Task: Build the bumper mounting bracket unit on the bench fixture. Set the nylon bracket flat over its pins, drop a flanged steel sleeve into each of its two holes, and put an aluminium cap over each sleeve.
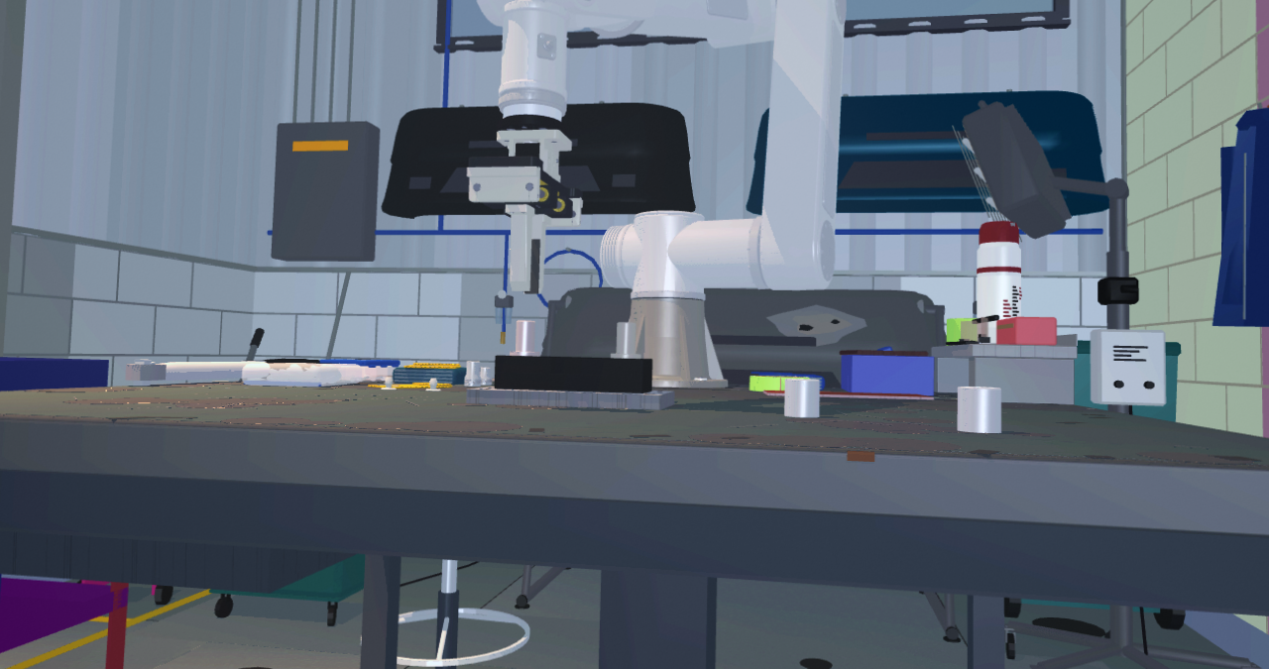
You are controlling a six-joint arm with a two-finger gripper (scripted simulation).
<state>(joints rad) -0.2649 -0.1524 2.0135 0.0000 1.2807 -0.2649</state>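
The black nylon bracket [572, 372] lies flat on the grey fixture plate [568, 397] near the middle of the bench. A pale cylinder [527, 337] stands up from the bracket's left end, and a steel sleeve [625, 340] stands up from its right end. Directly above the left cylinder hangs my gripper [525, 288], open and empty, clear of the part. Two aluminium caps sit loose on the bench to the right, one [801, 397] nearer the fixture and one [980, 410] further right.
A blue box [887, 373] and a green block [770, 383] sit behind the caps. A white bottle [997, 270] and a lamp on a pole [1116, 293] stand at the right. Tools and small parts [266, 371] lie on the left. The arm's base [670, 346] stands behind the fixture.
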